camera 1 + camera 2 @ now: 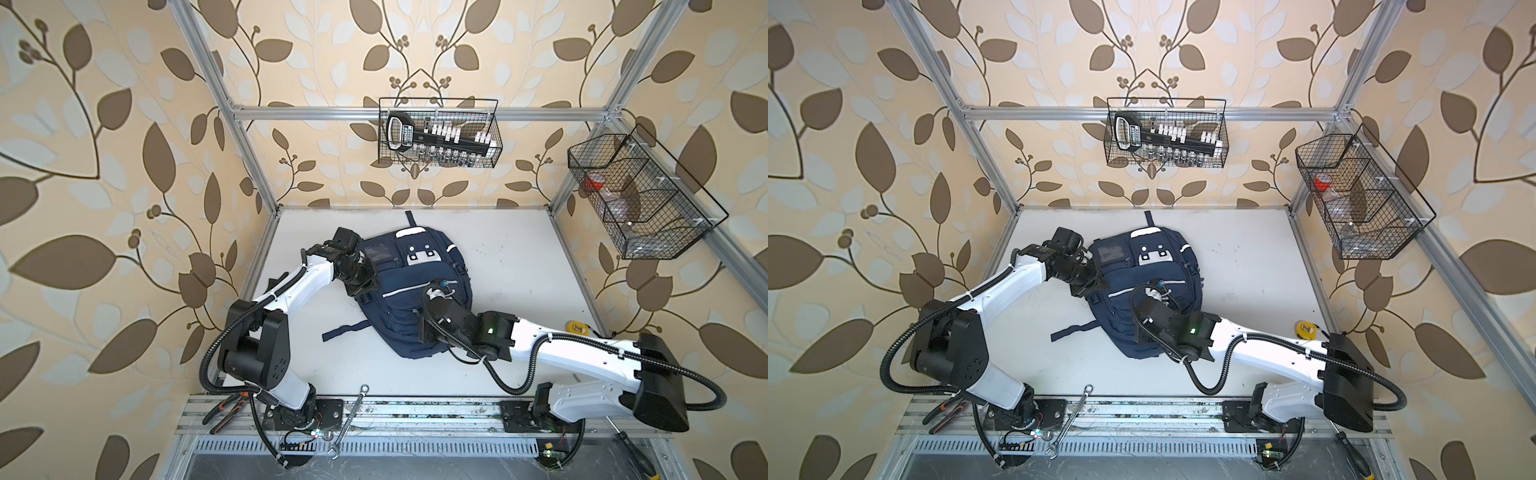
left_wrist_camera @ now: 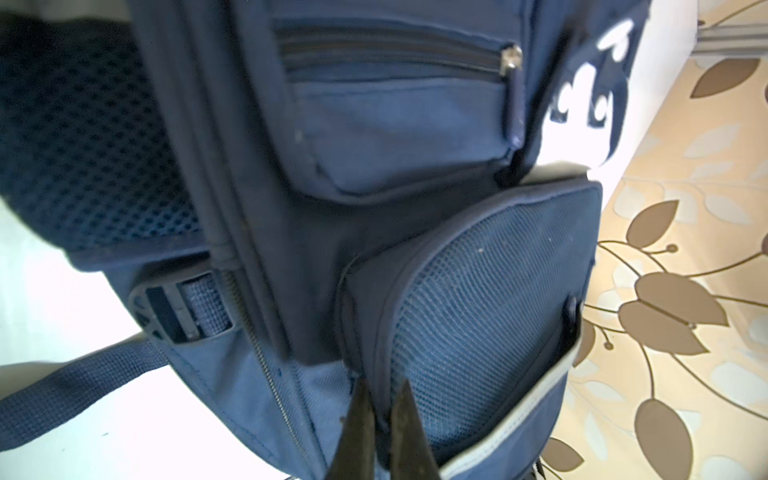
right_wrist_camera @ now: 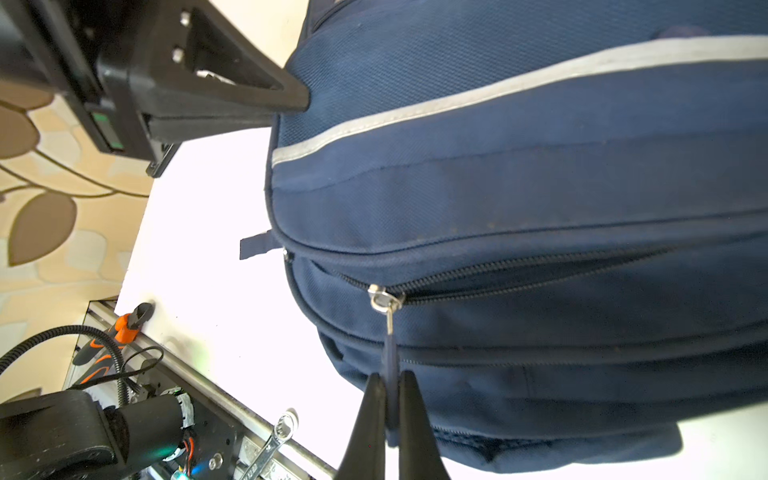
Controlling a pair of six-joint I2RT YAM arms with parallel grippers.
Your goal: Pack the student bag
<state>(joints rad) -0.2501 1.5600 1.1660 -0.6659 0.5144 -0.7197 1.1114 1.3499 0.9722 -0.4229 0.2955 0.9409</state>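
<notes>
Pinching the zip pull (image 3: pixel 390 353), the right gripper (image 3: pixel 388 380) is clamped shut; the left gripper (image 2: pixel 380 388) nips the mesh pocket (image 2: pixel 478 311) rim. The student bag (image 1: pixel 409 286) lies flat at the middle of the table (image 1: pixel 519 270). Judged step: unzipping a compartment. Next: draw the slider (image 3: pixel 384 297) along, left arm bracing.

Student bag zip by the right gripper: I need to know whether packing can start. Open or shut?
Partly open: the student bag teeth gape beside the slider; right gripper fingers pinch its pull tab.
</notes>
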